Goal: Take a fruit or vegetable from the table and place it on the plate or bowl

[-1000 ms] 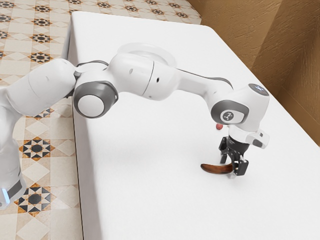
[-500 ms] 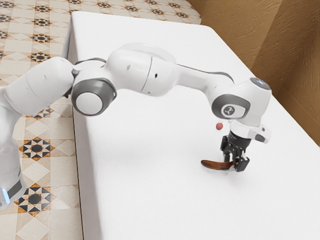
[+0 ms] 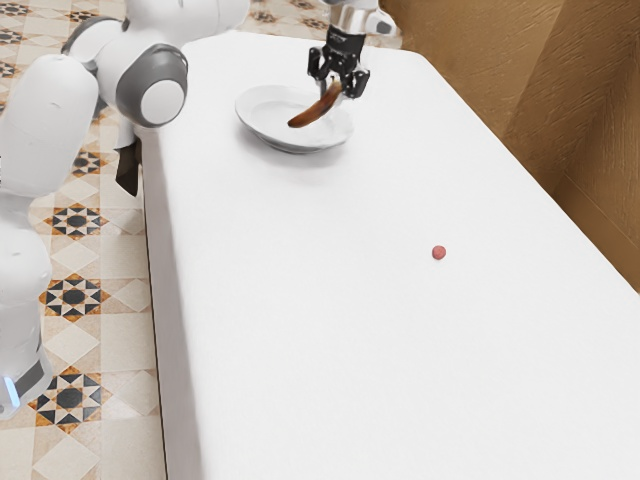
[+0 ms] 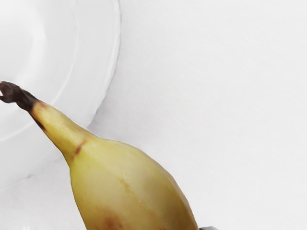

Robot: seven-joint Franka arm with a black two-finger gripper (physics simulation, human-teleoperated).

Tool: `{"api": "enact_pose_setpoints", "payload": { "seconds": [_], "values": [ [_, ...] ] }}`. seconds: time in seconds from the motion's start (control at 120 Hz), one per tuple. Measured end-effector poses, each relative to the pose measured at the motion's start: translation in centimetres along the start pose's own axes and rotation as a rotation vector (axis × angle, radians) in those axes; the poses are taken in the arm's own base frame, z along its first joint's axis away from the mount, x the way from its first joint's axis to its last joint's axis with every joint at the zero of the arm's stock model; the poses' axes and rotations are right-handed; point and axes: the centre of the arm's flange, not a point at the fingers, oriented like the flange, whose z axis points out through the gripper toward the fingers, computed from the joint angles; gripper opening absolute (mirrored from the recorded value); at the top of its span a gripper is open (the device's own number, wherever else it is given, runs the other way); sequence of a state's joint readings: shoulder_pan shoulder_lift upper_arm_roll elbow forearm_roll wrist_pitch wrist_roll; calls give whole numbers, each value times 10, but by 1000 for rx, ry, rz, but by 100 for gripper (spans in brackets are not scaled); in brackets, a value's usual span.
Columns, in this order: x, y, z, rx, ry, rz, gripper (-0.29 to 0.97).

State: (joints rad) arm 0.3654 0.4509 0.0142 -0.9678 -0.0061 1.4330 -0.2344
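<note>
The white robot arm is cut off by the exterior view's top edge just above the black two-finger gripper [image 3: 339, 82]. In the wrist view the thick part of the curved yellow banana with brown blotches [image 4: 125, 188] runs off the lower edge, and the shallow round white plate [image 4: 98, 72] is cropped at the side. Whether the banana's low tip touches the plate or hangs just above it cannot be made out.

The gripper is closed to a narrow gap, its fingers clamping the banana's [image 3: 312, 108] upper end from two sides. It holds the fruit over the plate [image 3: 262, 118], near the far end of the white surface [image 3: 330, 330].

The banana's long axis slants from the gripper down toward the exterior view's left. Its dark stem tip is the low end and points over the plate's hollow.

A small red ball [image 3: 438, 252] lies well apart from the plate.
</note>
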Motion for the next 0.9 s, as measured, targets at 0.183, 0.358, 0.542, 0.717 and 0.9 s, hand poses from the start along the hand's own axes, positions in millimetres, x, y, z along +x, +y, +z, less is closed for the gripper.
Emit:
{"api": "enact_pose_setpoints", "payload": {
  "seconds": [0.183, 0.358, 0.542, 0.717, 0.9],
  "values": [
    [27, -165, 12, 3, 5, -162, 16],
    [37, -245, 13, 9, 96, -194, 15],
    [63, -241, 8, 12, 254, -92, 15],
    [93, -211, 28, -18, 369, 33, 15],
    [106, -203, 37, -17, 442, 103, 35]
  ]
}}
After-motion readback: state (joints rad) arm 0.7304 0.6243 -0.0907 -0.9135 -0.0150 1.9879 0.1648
